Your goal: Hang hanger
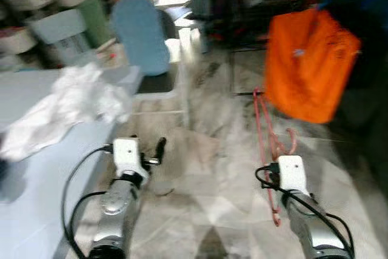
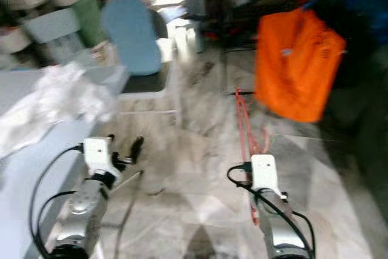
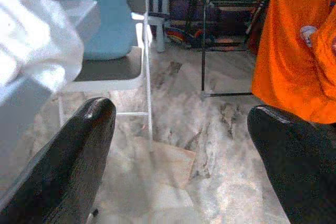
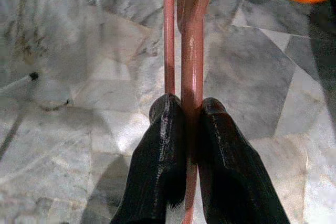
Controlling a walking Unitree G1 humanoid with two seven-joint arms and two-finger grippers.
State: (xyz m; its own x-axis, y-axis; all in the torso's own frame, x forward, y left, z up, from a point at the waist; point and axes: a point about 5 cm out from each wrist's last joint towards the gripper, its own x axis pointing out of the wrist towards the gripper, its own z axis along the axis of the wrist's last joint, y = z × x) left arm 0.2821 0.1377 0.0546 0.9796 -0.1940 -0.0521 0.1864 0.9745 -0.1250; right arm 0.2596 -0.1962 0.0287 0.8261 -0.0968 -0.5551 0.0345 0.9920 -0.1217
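A thin pink hanger (image 4: 191, 51) is pinched between the two black fingers of my right gripper (image 4: 184, 106), which is shut on one of its bars. From the head, the hanger (image 1: 264, 119) reaches forward over the marble floor toward an orange garment (image 1: 309, 65) hanging at the right. My left gripper (image 3: 181, 109) is held out low on the left, open, with nothing between its fingers (image 3: 79, 150). The head views are blurred.
A light table (image 1: 36, 174) with a crumpled white cloth (image 1: 73, 101) stands at my left. A blue-backed chair (image 1: 142, 34) is ahead on the left. A dark metal rack (image 3: 231, 3) stands behind the orange garment. Open marble floor (image 1: 206, 168) lies between.
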